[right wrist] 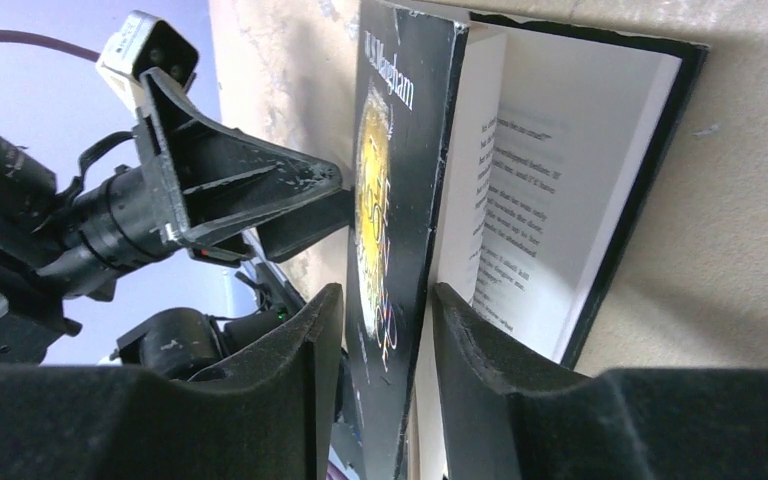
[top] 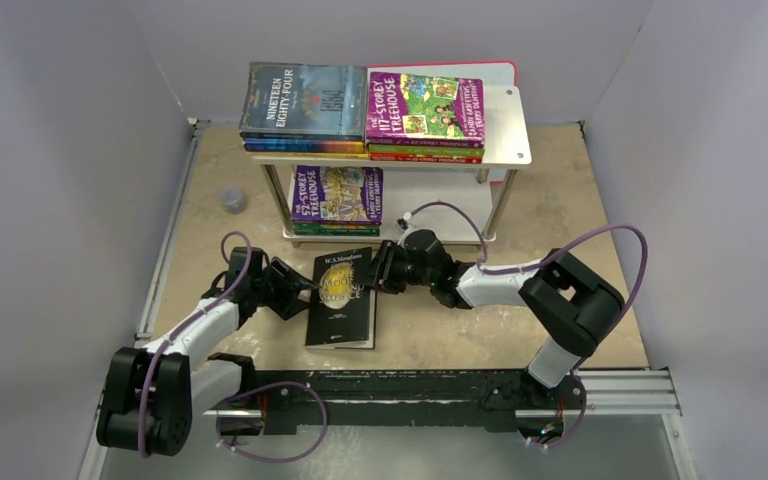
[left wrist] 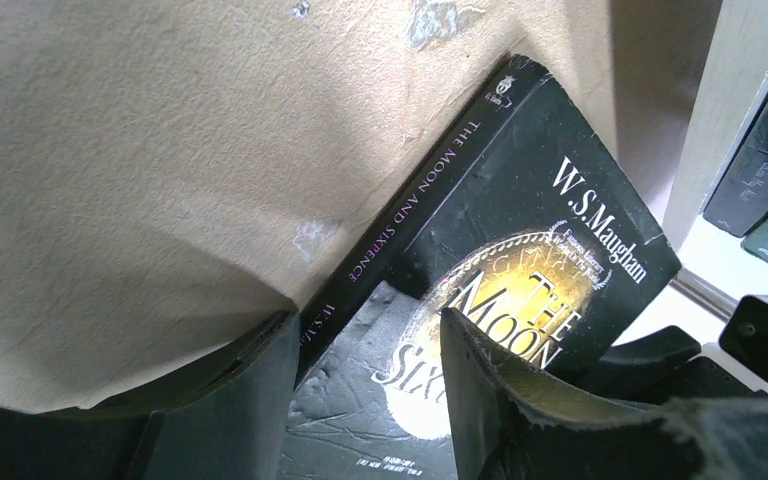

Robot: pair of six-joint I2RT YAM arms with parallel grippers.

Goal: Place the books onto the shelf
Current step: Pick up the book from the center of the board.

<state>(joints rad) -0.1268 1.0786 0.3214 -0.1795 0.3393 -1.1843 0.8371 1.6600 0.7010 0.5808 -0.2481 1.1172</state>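
A black book, "The Moon and Sixpence" (top: 341, 310), lies on the table in front of the shelf (top: 506, 125). My left gripper (top: 305, 290) is open at its spine. In the left wrist view one finger (left wrist: 220, 400) sits on the table beside the spine and the other (left wrist: 500, 390) rests over the cover (left wrist: 520, 200). My right gripper (top: 381, 270) is open at the book's opposite edge. Its fingers straddle the raised front cover (right wrist: 390, 120), one of them between the cover and the exposed pages (right wrist: 530, 180). Other books lie in stacks on the shelf.
The shelf's top tier holds a "Nineteen Eighty-Four" stack (top: 303, 100) and a "117-Storey Treehouse" stack (top: 425, 105). A "52-Storey Treehouse" stack (top: 337, 195) lies on the lower tier. A pink-edged board (top: 500, 68) stands behind. A small grey cap (top: 231, 200) sits at the left.
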